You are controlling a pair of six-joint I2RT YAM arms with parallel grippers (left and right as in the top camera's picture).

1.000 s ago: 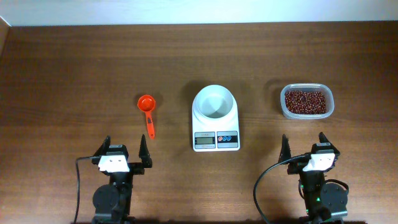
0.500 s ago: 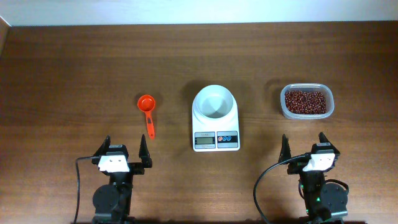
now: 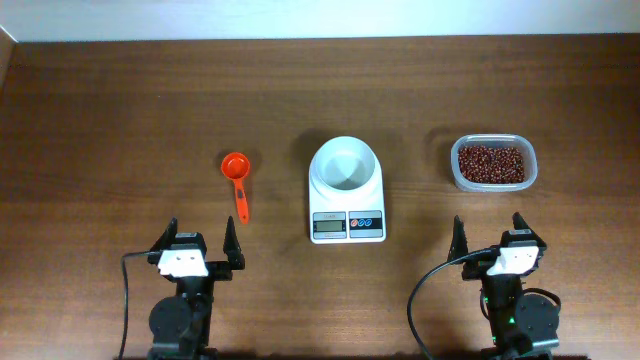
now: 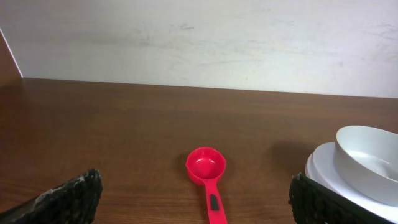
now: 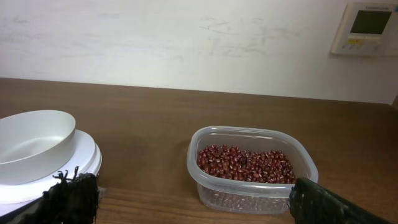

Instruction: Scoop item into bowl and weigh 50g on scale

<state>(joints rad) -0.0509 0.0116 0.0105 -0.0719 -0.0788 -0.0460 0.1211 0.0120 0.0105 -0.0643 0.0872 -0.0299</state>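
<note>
Facing scoop (image 4: 206, 168) left wrist, beans (image 5: 245, 163) right wrist

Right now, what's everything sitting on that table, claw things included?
table: one, dark brown wood, under everything
scoop: one, orange-red, left of the scale, lying flat
scale: one, white, table centre
bowl: one, white, empty, on the scale
tub: one, clear plastic, right of the scale
beans: many, reddish-brown, inside the tub
wall panel: one, white, on the wall behind
left claw: one, black, near edge, open, empty
right claw: one, black, near edge, open, empty
</note>
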